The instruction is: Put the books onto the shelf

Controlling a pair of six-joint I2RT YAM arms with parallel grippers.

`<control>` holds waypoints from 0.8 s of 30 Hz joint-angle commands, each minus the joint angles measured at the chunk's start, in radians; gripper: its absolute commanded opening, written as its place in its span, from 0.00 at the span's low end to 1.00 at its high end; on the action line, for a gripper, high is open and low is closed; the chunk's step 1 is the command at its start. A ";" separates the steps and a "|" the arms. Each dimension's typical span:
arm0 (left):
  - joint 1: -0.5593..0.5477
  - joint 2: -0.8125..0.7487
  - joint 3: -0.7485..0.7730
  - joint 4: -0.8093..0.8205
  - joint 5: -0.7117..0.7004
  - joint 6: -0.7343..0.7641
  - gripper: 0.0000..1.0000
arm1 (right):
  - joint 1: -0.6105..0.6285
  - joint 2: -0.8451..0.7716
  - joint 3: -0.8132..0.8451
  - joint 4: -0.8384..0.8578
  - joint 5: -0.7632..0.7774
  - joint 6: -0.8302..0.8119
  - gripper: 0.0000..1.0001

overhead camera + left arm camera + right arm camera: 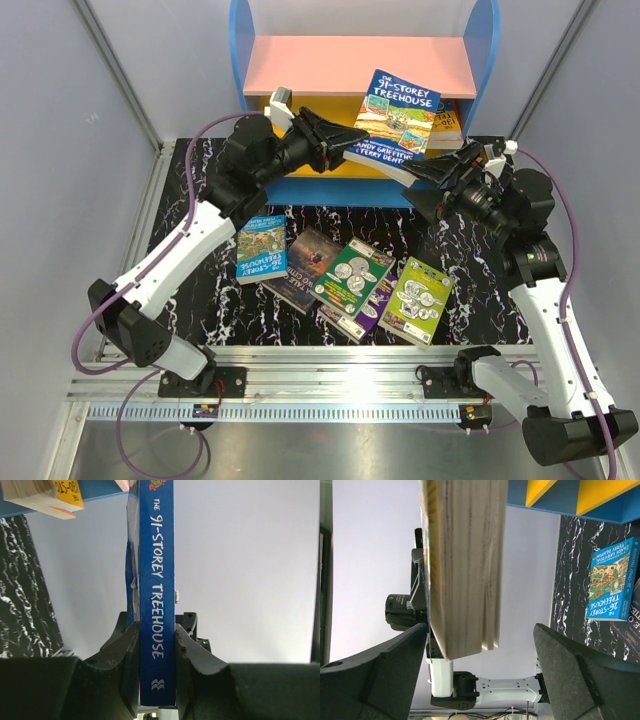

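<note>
The blue "91-Storey Treehouse" paperback book [400,118] hung tilted at upper centre, before the blue-sided, pink-topped shelf [487,60], pinched near its spine by the left gripper [350,142]. The right gripper [412,176] stood spread astride its page edge. Light and floppy, it likely gripped best near the stiff spine.

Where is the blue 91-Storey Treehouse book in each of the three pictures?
Top external: the 91-Storey Treehouse book is upper middle, before the shelf, gripped by the left end effector.
Left wrist: its blue spine runs up the centre, between the fingers.
Right wrist: its page edges hang top centre, between the open right end effector's fingers, untouched.
Shared landmark: the shelf's blue side, in all three.
</note>
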 commanded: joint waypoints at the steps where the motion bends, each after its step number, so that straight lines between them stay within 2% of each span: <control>1: -0.004 -0.062 -0.003 0.242 0.030 -0.083 0.00 | 0.007 0.004 0.000 0.083 0.001 0.011 0.94; 3: -0.005 -0.060 -0.011 0.256 0.030 -0.098 0.00 | 0.005 0.014 -0.003 0.103 0.001 0.011 0.91; 7: -0.010 -0.063 -0.031 0.264 0.024 -0.103 0.00 | 0.005 0.028 -0.005 0.146 0.001 0.022 0.78; 9: -0.013 -0.066 -0.042 0.267 0.018 -0.104 0.00 | 0.007 0.033 0.003 0.158 0.003 0.022 0.60; 12: -0.019 -0.069 -0.042 0.246 0.004 -0.085 0.00 | 0.007 0.031 0.009 0.156 0.004 0.024 0.39; 13: -0.022 -0.071 -0.043 0.242 -0.002 -0.078 0.00 | 0.007 0.030 0.008 0.155 0.004 0.027 0.36; 17: -0.040 -0.080 -0.059 0.226 -0.032 -0.040 0.00 | 0.007 0.014 -0.001 0.167 0.009 0.044 0.32; 24: -0.118 -0.079 -0.066 0.164 -0.092 0.000 0.00 | 0.007 0.010 0.006 0.140 0.021 0.033 0.35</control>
